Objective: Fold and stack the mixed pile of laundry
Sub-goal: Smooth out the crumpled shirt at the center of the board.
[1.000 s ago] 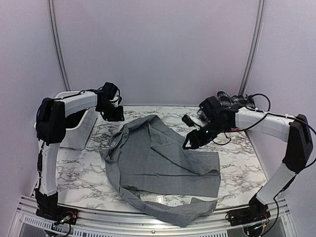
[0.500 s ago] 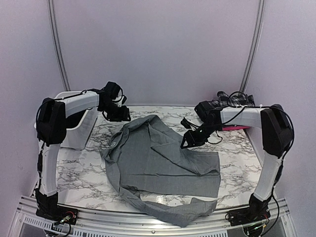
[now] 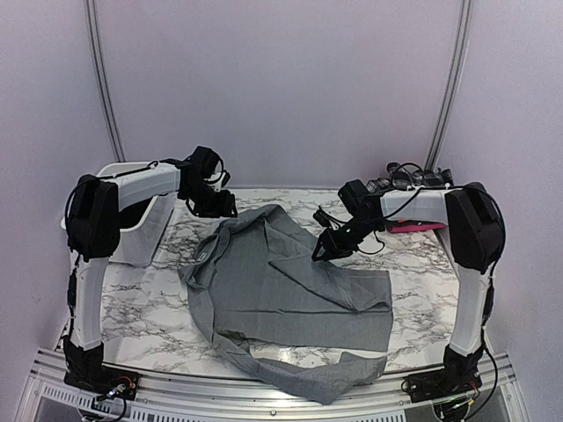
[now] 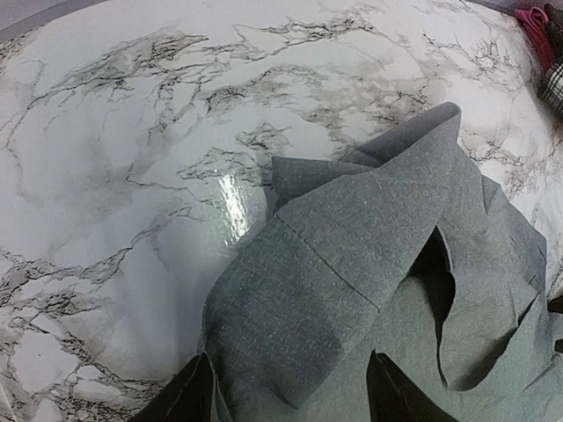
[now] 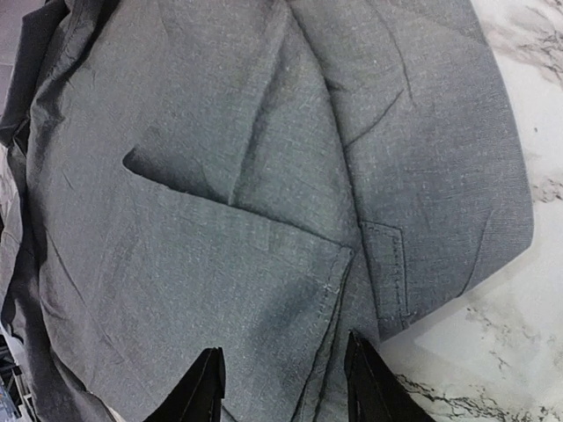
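Observation:
A grey collared shirt [image 3: 281, 281] lies spread and partly folded on the marble table [image 3: 141, 308]. My left gripper [image 3: 220, 207] hovers at the shirt's far left corner. In the left wrist view it [image 4: 290, 397] is open, and a folded flap of the shirt [image 4: 343, 264] lies below its jaws, not held. My right gripper [image 3: 324, 250] sits over the shirt's far right edge. It [image 5: 286, 387] is open above a stitched hem and pocket of the shirt [image 5: 246, 176]. A pink piece [image 3: 413, 227] shows at the back right, and a plaid piece [image 4: 554, 83] beside it.
A white basket [image 3: 141, 233] stands at the back left, beside the left arm. The right forearm and its cables stretch across the back right corner. A long sleeve of the shirt trails to the table's near edge [image 3: 334, 382].
My left gripper has opened and shifted a little to the right. My right gripper has moved left along the shirt's far edge, its jaws somewhat narrower.

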Robot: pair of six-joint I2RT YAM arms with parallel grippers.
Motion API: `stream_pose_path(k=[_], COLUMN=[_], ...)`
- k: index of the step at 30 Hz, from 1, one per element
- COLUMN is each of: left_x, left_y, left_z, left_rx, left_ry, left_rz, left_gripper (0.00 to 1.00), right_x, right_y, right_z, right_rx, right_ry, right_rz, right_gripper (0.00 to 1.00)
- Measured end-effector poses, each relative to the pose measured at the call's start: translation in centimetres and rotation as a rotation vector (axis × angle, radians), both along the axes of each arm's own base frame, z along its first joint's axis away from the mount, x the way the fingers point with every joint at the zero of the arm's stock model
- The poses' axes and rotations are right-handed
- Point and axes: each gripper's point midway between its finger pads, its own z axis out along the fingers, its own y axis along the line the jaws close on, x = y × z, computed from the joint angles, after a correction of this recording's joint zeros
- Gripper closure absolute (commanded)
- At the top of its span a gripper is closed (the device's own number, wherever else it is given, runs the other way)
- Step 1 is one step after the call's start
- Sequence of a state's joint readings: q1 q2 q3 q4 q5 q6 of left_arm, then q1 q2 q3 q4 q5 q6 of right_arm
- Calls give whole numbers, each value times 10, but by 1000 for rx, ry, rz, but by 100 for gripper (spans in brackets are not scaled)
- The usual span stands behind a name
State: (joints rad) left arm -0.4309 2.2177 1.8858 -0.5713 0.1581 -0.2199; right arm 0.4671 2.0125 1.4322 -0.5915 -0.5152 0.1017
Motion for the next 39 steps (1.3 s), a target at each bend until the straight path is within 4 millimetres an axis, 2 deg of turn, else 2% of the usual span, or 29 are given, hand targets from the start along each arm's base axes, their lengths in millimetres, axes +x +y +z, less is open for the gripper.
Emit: stream_pose_path(k=[3, 8, 9, 11, 13, 18, 22, 26, 27, 29, 31, 33, 36, 39], left_x=[1, 2, 2, 2, 2, 0, 4, 8, 9, 12, 15, 19, 24, 32], left_y=[0, 0, 0, 0, 0, -3, -8, -11, -11, -9, -1, 11, 37, 61], left_z=[1, 0, -3, -10, -18, -35, -40, -36, -34, -33, -33, -33, -27, -17], left_rx=[1, 0, 1, 6, 11, 8, -10, -28, -31, -32, -20, 2, 58, 110], left_ry=[-4, -3, 1, 14, 28, 65, 75, 68, 64, 59, 52, 35, 6, -38], left_rz=[2, 3, 4, 5, 5, 0, 3, 4, 8, 18, 39, 68, 132, 196], left_gripper=[33, 29, 29, 29, 29, 31, 59, 96, 100, 100, 100, 100, 100, 100], right_x=[1, 2, 1, 3, 5, 13, 12, 14, 15, 17, 22, 28, 42, 59], right_y=[4, 12, 13, 16, 18, 22, 21, 13, 9, -2, -20, -46, -92, -130], right_z=[-8, -16, -15, -11, -7, 7, 24, 52, 59, 79, 95, 108, 110, 97], right_rx=[-5, -11, -11, -7, -3, 9, 16, 14, 12, 5, -11, -38, -109, -185], right_ry=[14, 22, 21, 14, 2, -32, -55, -109, -128, -177, -226, -269, -306, -312], right_rz=[6, 21, 25, 28, 34, 36, 33, 14, 3, -25, -70, -134, -250, -349], right_gripper=[60, 71, 74, 89, 100, 100, 100, 100, 100, 100, 100, 100, 100, 100])
